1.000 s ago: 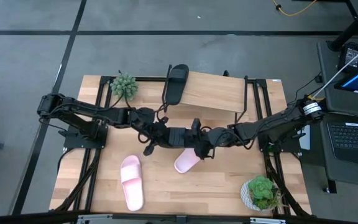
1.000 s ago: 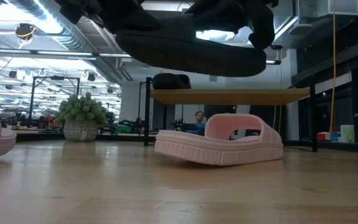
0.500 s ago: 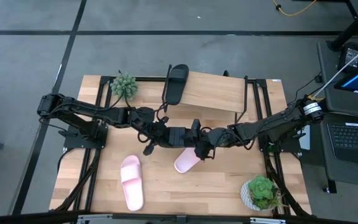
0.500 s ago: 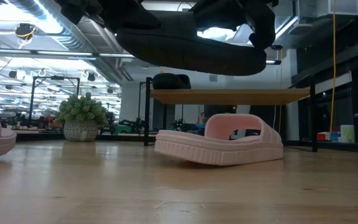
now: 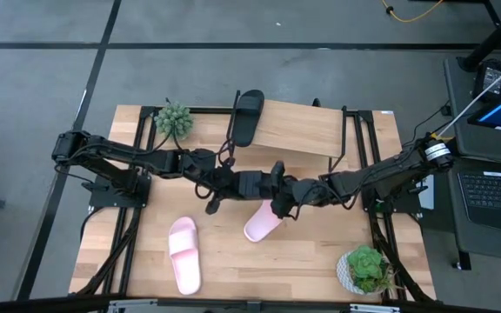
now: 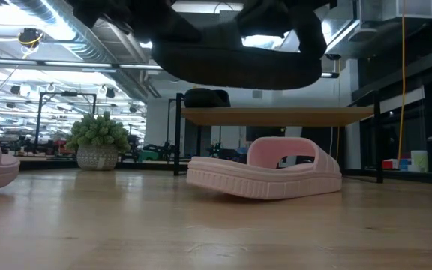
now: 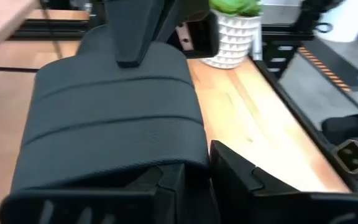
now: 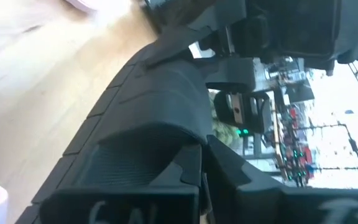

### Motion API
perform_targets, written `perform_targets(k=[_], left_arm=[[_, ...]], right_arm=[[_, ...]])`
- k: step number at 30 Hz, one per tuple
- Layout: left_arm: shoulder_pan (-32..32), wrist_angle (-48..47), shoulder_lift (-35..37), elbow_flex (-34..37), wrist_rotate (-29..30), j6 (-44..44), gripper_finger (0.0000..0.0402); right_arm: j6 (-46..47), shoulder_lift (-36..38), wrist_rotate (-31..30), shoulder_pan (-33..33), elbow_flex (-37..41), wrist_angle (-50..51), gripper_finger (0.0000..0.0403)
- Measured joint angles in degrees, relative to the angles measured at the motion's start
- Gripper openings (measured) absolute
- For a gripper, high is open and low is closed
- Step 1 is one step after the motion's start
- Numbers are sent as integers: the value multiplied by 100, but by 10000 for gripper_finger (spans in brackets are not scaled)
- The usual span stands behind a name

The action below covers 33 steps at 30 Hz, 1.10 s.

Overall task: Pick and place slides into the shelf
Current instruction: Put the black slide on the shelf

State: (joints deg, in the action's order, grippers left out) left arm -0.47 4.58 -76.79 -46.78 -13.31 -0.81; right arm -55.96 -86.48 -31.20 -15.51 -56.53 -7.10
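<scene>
Both grippers hold a black slide (image 5: 252,183) in the air over the table's middle. My left gripper (image 5: 236,186) is at its left side and my right gripper (image 5: 274,188) at its right side. A pink slide (image 5: 263,225) lies sole down on the table just below and nearer. A second pink slide (image 5: 183,254) lies near the front left. A second black slide (image 5: 249,115) rests on the shelf's (image 5: 303,129) left end. My left gripper (image 7: 197,177) has one edge of the black slide's ribbed strap (image 7: 185,158) between its two fingers, which stand only narrowly apart. It comes in level from the table's left. The slide hangs clear of the table (image 6: 238,64). My right gripper (image 8: 204,158) pinches the opposite edge of the same strap (image 8: 173,140) between its two fingers, coming in level from the table's right. One of its fingers (image 7: 135,34) shows on the strap's far edge in the left wrist view. The slide stays roughly level, sole down.
A potted plant (image 5: 173,118) stands at the shelf's left end and another in a white pot (image 5: 365,268) at the front right corner. The shelf's black frame posts (image 6: 178,135) stand behind the pink slide. Bare wood lies along the front edge.
My right gripper has moved a little toward the far edge, in against the black slide's strap. The black slide has shifted slightly with it. It stays clear of the table between both grippers.
</scene>
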Motion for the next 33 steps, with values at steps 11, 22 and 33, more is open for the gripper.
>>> perform_targets(k=[11,22,33], left_arm=[[154,-260,385,-4,409,10,80],[448,-1051,1011,-17,683,191,81],[448,-1314,1139,-15,952,275,67]], right_arm=[[159,13,-458,-12,-13,168,10],[173,36,-1283,-12,-2,337,10],[443,282,-3311,77,-739,815,9]])
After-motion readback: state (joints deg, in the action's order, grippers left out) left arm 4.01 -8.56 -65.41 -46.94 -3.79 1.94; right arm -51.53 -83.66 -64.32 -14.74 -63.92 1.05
